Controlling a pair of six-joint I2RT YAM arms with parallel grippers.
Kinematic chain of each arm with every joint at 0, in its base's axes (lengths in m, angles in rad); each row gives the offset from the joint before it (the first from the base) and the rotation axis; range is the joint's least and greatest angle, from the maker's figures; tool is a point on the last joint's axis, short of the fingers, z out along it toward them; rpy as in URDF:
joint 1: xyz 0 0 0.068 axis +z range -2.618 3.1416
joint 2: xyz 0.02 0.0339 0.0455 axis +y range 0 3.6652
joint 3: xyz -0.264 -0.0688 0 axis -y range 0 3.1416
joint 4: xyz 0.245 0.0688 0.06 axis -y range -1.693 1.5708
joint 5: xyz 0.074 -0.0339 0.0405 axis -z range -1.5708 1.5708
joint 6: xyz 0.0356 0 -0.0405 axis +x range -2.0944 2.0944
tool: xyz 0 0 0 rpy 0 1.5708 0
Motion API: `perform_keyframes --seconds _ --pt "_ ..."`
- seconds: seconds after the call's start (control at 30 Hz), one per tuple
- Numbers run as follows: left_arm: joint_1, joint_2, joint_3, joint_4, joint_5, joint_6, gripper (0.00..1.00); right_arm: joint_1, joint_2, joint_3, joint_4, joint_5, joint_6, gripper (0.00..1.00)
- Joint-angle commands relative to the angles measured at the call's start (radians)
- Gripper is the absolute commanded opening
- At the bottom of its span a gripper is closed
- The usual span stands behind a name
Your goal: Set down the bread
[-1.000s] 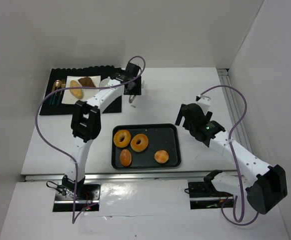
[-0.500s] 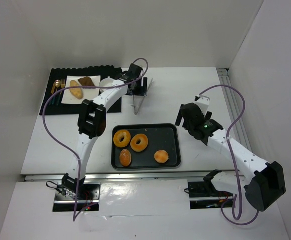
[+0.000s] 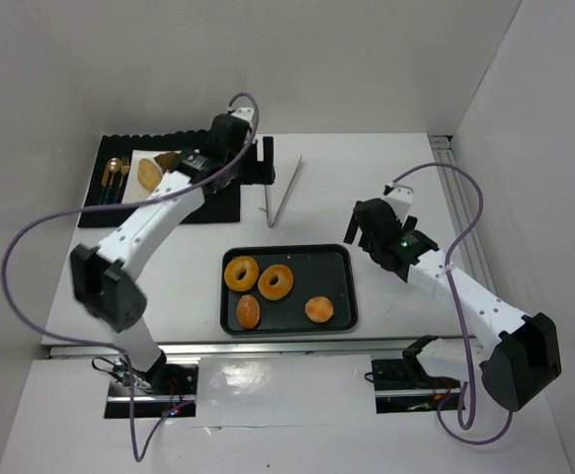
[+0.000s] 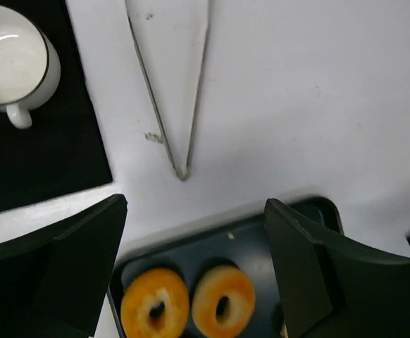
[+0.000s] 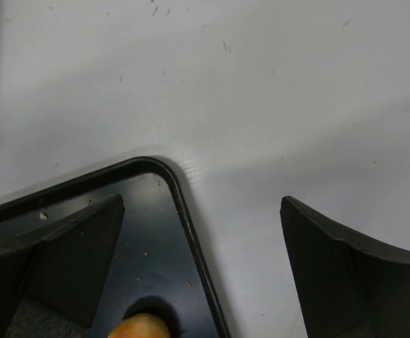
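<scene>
Top external view: four pieces of bread are seen lying in the dark tray [image 3: 312, 269] near the middle of the table, namely two rings [image 3: 241, 273] side by side and two buns [image 3: 319, 309] nearer the arm bases. More bread [image 3: 149, 174] is seen on the white plate [image 3: 132, 190] at the far left, on the black mat [image 4: 36, 162], partly hidden by the left arm, so its count cannot be given. The tongs [image 4: 182, 169] lie flat on the bare table between mat and tray, touched by nothing. Which spot is meant as the goal is not shown. Since no bread is being carried, either a transfer is judged finished or another is yet to be started.

The left arm is stretched far across the table. The left gripper [image 4: 194, 211] is held above the tongs' tip with its jaws spread wide and nothing between them; a cup [image 4: 11, 63] stands on the mat beside it. The right arm is bent forward, and the right gripper [image 5: 201, 204] is held over the tray's far right corner, jaws likewise wide apart and empty.
</scene>
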Motion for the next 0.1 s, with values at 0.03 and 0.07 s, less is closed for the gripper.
perform_keyframes --seconds 0.03,0.07 --pt "-0.037 -0.215 -0.265 0.042 -0.009 -0.045 0.92 0.008 -0.032 0.007 0.009 0.014 0.018 0.99" --pt "-0.037 -0.278 -0.302 0.042 -0.009 -0.056 0.92 0.008 -0.032 0.007 0.009 0.014 0.018 0.99"
